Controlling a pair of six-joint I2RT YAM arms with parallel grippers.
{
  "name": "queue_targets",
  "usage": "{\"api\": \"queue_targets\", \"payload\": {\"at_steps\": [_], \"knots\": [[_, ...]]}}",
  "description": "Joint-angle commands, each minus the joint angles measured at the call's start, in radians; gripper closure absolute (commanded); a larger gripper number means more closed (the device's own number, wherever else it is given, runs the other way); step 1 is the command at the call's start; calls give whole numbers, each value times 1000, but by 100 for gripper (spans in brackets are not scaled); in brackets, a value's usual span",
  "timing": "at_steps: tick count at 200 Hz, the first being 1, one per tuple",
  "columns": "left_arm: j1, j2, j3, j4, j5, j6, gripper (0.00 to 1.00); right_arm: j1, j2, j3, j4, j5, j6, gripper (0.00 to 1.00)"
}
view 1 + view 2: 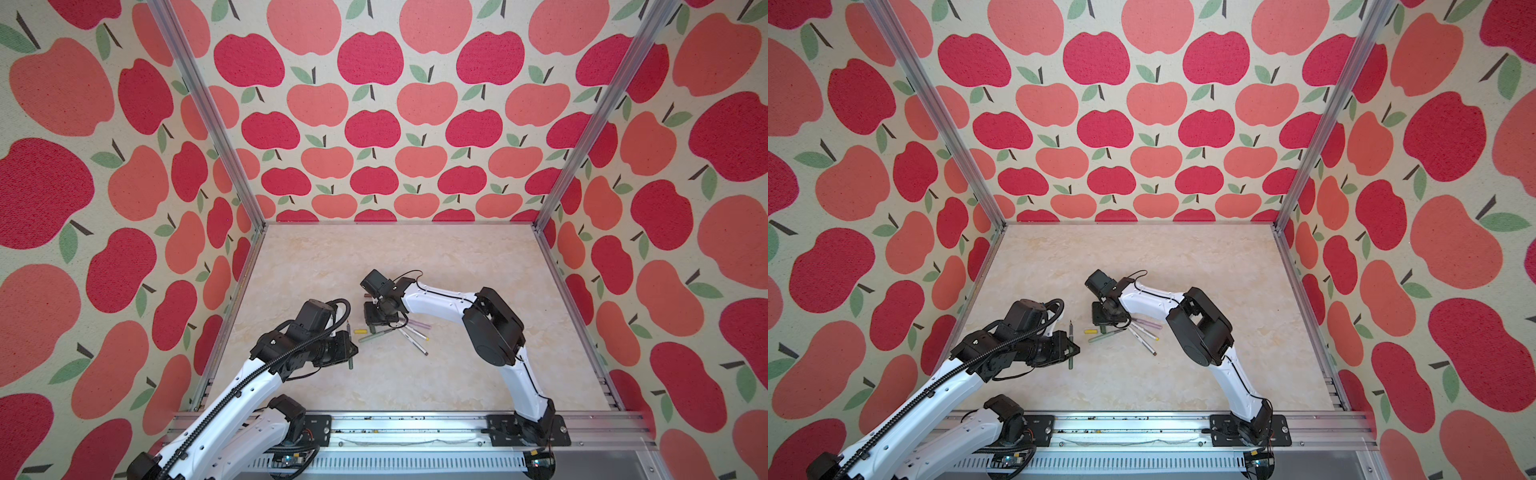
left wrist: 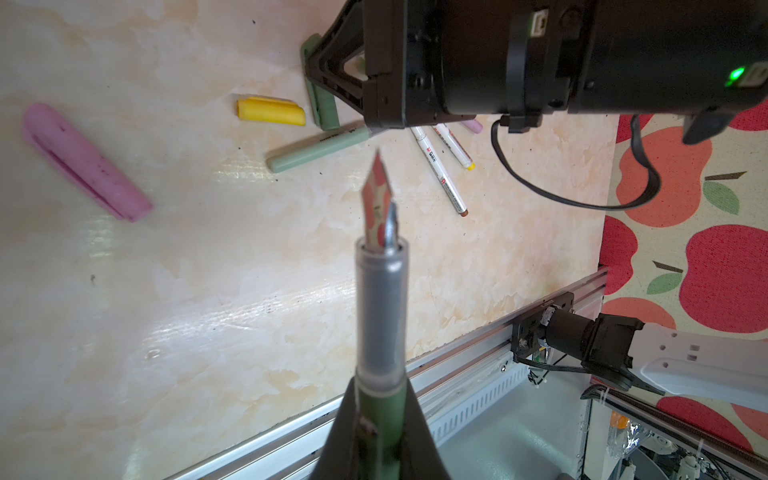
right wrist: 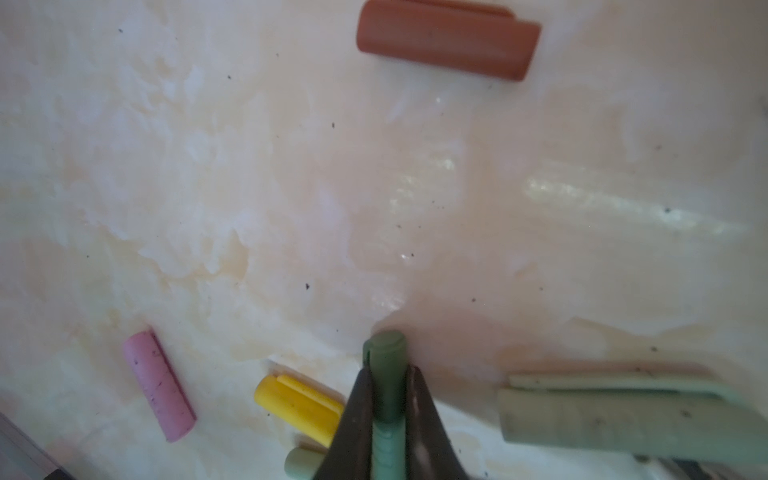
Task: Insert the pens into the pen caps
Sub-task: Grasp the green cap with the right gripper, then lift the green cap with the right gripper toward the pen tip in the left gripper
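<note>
Pen cap [image 3: 384,349], dark green, clamped in right tool [image 3: 389,376].

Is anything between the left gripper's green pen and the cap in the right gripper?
Only the yellow cap, on the table beside the right gripper, toward the pen. Off the table, nothing visible blocks the dark green cap.

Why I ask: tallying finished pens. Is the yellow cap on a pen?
No, in the left wrist view the yellow cap lies with no pen in it.

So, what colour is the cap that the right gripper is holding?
Dark green. The right gripper is shut on this cap, best seen in the right wrist view.
</note>
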Motion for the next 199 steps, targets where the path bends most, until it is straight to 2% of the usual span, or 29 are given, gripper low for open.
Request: {"api": "queue_targets", "payload": {"at_steps": [1,72,124,159,199], "knots": [[-6,10,17,17,-9,15,100,10,45,9,-72,46,-43,88],[-11,13,20,18,-15,13,100,16,71,6,-97,90,-69,82],[-15,11,16,26,-19,12,100,27,71,8,-116,124,-83,89],[-18,18,13,39,-14,25,100,19,19,0,-99,148,-94,92],[-23,13,-14,105,12,62,100,-27,-110,-50,-15,130,-94,92]]}}
